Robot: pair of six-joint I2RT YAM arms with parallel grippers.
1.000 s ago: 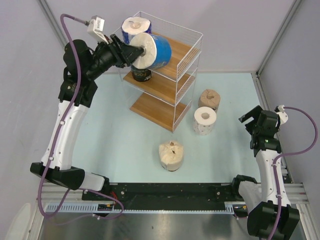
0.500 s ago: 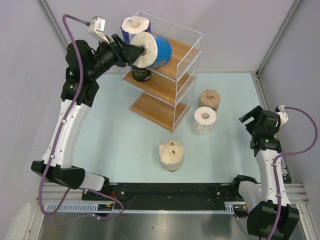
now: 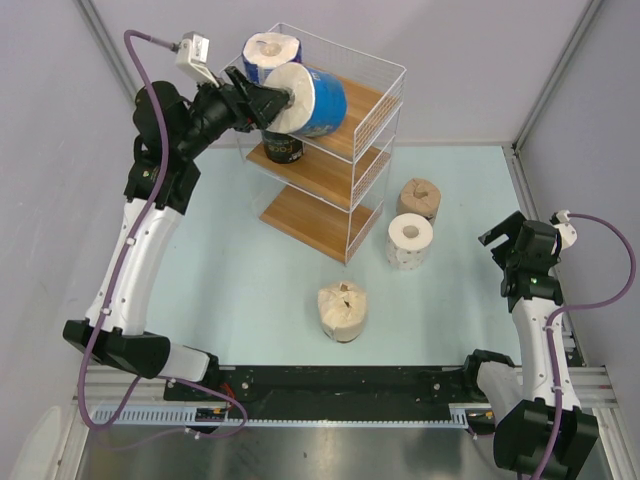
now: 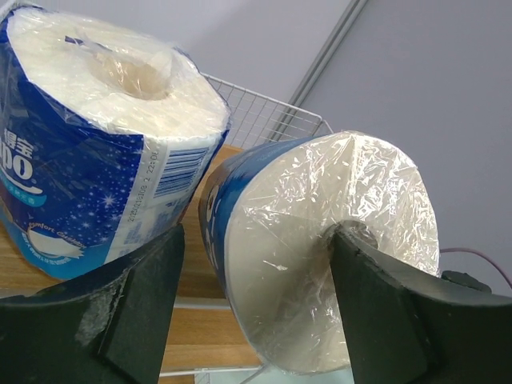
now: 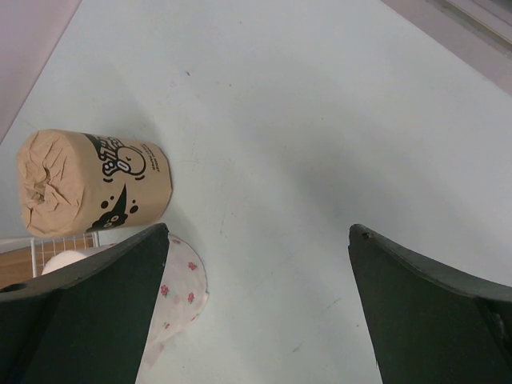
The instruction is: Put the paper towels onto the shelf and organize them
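My left gripper is opening around a blue-wrapped paper towel roll, one finger in its core and one outside its wall. The roll lies on its side on the top board of the shelf. In the left wrist view this roll fills the space between my fingers. A second blue roll stands upright at the top tier's back corner, also seen in the left wrist view. A dark roll stands on the middle tier. My right gripper is open and empty at the right, above the table.
Three rolls stand on the table right of and in front of the shelf: tan-brown, white dotted and cream. The right wrist view shows the tan-brown roll and the dotted roll's edge. Grey walls enclose the table.
My left gripper has opened wider around the blue roll on the top tier. The right arm has not moved.
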